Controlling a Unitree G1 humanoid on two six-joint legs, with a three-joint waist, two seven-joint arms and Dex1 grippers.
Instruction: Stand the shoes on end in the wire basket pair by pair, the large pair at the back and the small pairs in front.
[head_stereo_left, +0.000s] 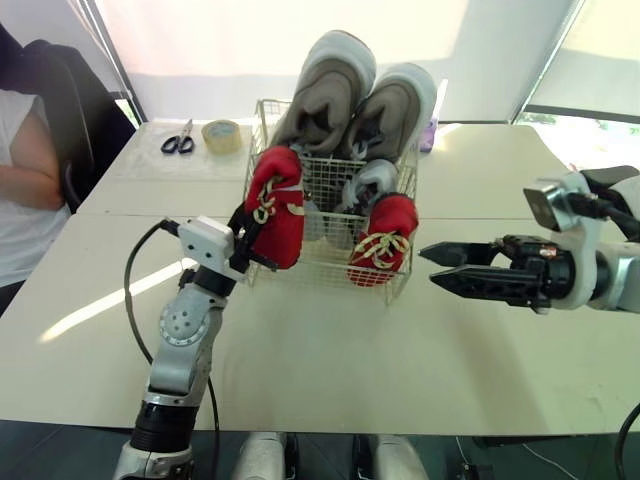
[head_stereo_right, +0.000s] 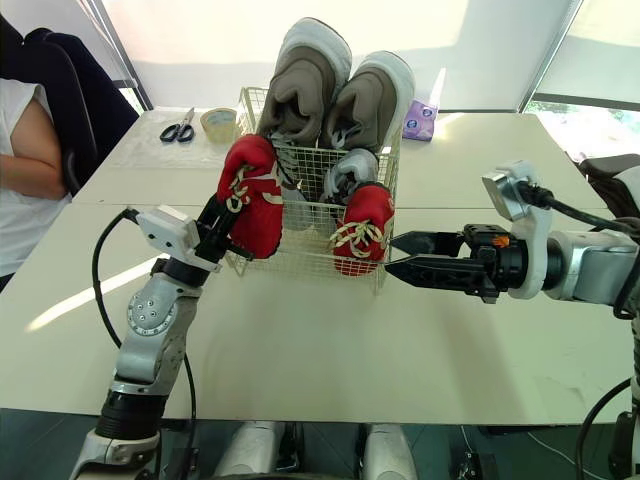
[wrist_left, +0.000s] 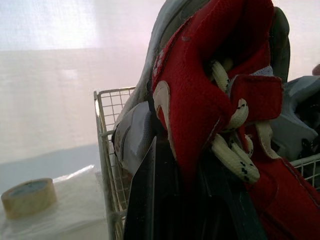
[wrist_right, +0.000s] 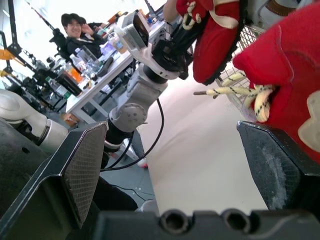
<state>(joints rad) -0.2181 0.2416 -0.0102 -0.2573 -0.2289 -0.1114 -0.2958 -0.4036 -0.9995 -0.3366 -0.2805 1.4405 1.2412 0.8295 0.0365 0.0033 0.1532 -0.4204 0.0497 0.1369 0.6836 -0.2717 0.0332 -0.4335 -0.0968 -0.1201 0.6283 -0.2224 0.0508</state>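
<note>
At the middle of the worktop (head_stereo_left: 330, 350): a wire basket (head_stereo_left: 320, 255) part-loaded with shoes, a pincer at each front corner.

The large grey-brown pair (head_stereo_left: 355, 100) stands on end at the back of the basket, toes down. A small grey shoe (head_stereo_left: 368, 183) sits in front of it, largely hidden by wire and by the red shoes. The left pincer (head_stereo_left: 245, 238) is closed on the left red shoe (head_stereo_left: 275, 205) at the basket's left front corner; its fingertips are covered by the shoe, and whether the shoe is inside the rim cannot be made out. The right red shoe (head_stereo_left: 383, 240) stands at the right front wall, inside or outside not determinable. The right pincer (head_stereo_right: 392, 253) is spread wide and empty, just beside that shoe and not touching it. Scissors (head_stereo_left: 178, 140) and a tape roll (head_stereo_left: 221, 135) lie behind on the left. A person (head_stereo_left: 25, 180) is cut off at the left edge.
</note>
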